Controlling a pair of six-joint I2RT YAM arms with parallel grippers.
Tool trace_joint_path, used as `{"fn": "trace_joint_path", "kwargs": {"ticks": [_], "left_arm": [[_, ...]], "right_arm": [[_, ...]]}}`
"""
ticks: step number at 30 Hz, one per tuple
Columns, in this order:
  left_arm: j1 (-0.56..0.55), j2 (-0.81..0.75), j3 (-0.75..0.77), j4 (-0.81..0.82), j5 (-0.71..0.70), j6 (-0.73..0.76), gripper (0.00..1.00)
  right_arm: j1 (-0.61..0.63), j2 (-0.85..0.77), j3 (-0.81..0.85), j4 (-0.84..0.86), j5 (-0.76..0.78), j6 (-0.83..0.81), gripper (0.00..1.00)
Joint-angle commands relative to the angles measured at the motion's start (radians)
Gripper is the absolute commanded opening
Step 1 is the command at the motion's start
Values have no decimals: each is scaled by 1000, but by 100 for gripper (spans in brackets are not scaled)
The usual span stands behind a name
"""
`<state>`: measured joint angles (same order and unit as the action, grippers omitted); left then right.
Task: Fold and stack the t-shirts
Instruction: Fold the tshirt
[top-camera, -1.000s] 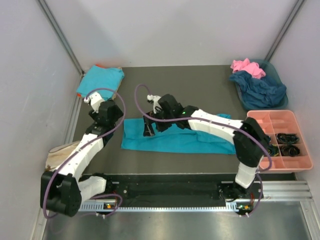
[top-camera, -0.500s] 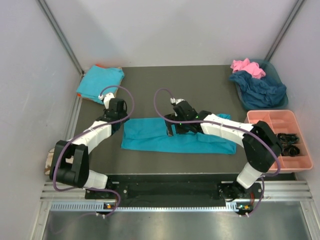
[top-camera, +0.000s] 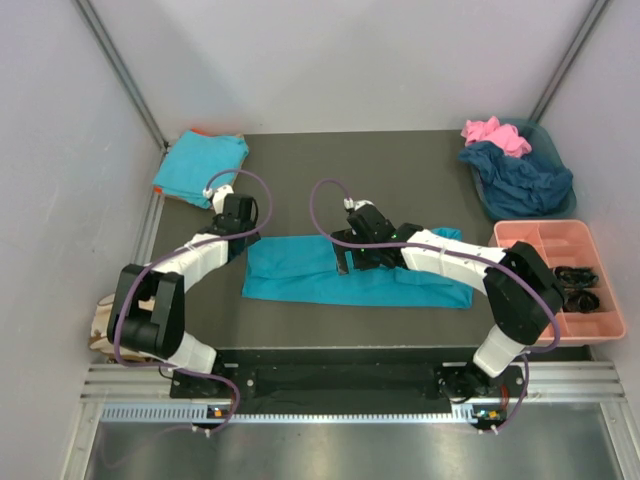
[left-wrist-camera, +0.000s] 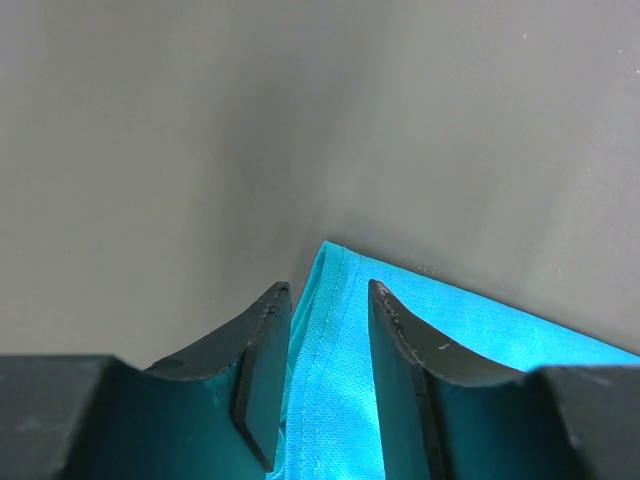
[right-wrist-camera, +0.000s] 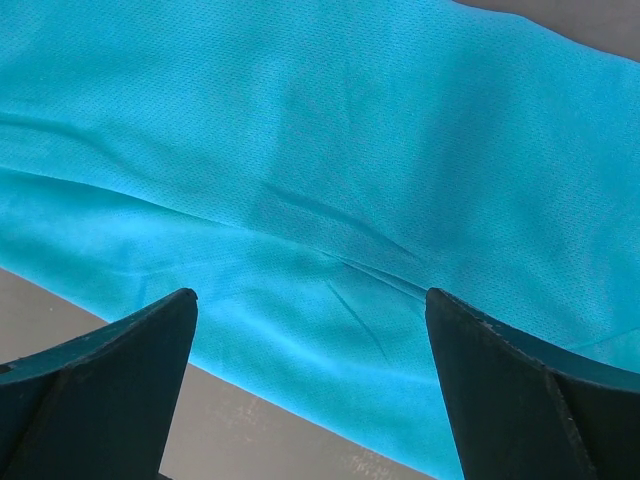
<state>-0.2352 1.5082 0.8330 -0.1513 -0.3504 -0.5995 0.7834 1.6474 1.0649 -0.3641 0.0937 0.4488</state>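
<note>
Status: left tool at far-left corner of the teal t-shirt, jaws narrow astride the hem, can't tell if pinched yet. Shirt is a strip midway on the bench, long axis left-right, running right from that tool; right tool hangs wide over the strip's mid-section, holding nothing. Left arm nearest the corner, so I'd lift from there

Flat on worktop: teal shirt; left gripper at its far-left corner, right gripper over its middle.
</note>
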Motion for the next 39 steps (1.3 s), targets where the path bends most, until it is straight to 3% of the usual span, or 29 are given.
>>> {"fn": "trace_joint_path", "kwargs": {"ticks": [1,10,27,34,39], "left_arm": [[2,1,35,-28,4,-8,46],[0,-6,-8,-25,36,-40,47],[0,32,-49,21,42,-63,38],[0,53,-40,39,24,-60,22],[0,67,-26,44,5,-49,2]], "right_arm": [[2,11,-2,22,15,11,96],[0,18,-3,25,5,14,96],[-1,26,1,13,3,13,96],[-1,25,4,4,6,10,96],[-3,25,6,2,6,13,96]]}}
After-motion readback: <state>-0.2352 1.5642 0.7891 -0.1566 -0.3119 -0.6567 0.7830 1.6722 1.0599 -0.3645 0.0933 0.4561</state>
